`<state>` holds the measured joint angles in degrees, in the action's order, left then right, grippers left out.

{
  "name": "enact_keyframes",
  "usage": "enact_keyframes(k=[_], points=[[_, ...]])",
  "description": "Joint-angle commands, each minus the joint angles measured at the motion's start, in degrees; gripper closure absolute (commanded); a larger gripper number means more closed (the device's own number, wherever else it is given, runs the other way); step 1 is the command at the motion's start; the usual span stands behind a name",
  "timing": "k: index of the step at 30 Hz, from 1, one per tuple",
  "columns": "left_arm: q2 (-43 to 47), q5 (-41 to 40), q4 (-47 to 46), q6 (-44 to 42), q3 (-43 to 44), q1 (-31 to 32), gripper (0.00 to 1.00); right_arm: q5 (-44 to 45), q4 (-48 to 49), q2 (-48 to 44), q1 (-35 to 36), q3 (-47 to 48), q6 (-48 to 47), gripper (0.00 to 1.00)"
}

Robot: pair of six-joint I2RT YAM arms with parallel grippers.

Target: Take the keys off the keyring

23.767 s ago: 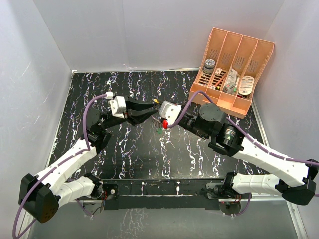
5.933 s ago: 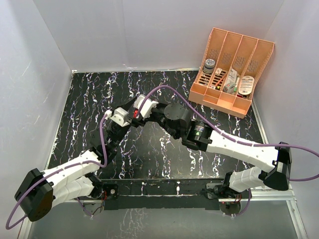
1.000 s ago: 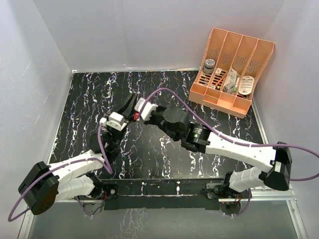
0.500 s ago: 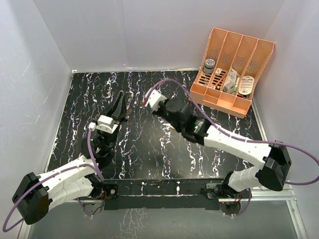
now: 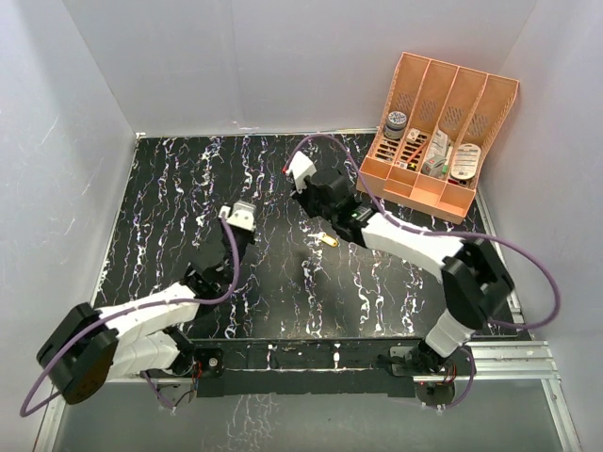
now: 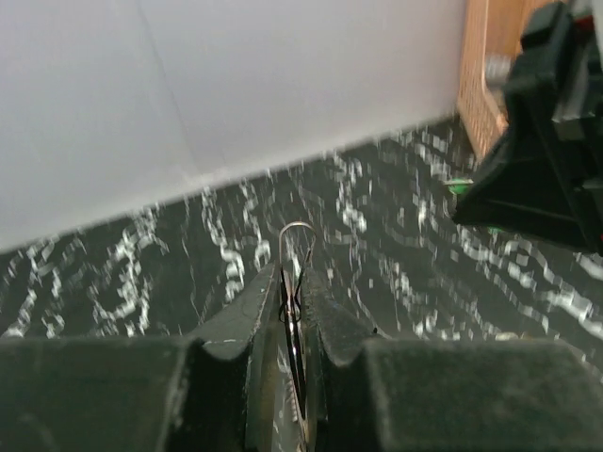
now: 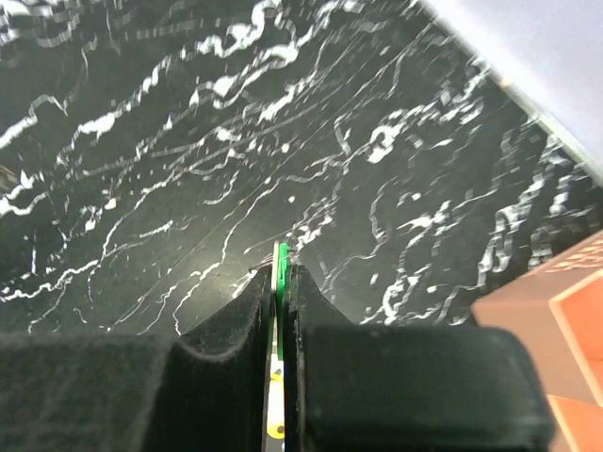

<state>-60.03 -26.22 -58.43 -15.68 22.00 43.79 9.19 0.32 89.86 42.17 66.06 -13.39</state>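
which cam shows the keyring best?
Left wrist: the keyring stands as a thin silver loop pinched in the left gripper. Top external shows only that gripper from above, the ring too small to make out. Right wrist shows a green key, no ring.

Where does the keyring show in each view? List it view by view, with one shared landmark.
Top external: too small to see, at the left gripper, left of centre.
Left wrist: centre, keyring pinched in the jaws, loop poking out.
Right wrist: not in it.
Shared landmark: orange organizer, at the right in all three.
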Motion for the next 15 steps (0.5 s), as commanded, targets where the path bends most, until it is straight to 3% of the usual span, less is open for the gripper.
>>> enact_keyframes(k=[1,6,15], points=[[-6.6,1.4,3.9,7.9,1.1,-3.2,1.00,-6.4,3.5,7.2,-2.9,5.2,4.4,1.00],[-14.3,9.9,0.8,19.7,-0.8,-10.4,1.00,-9.4,4.0,15.5,-5.8,8.1,7.1,1.00],[-26.7,17.0,-7.9,25.6,-1.9,-14.6,1.00,-14.8,6.0,22.7,-8.5,10.8,10.4,1.00]])
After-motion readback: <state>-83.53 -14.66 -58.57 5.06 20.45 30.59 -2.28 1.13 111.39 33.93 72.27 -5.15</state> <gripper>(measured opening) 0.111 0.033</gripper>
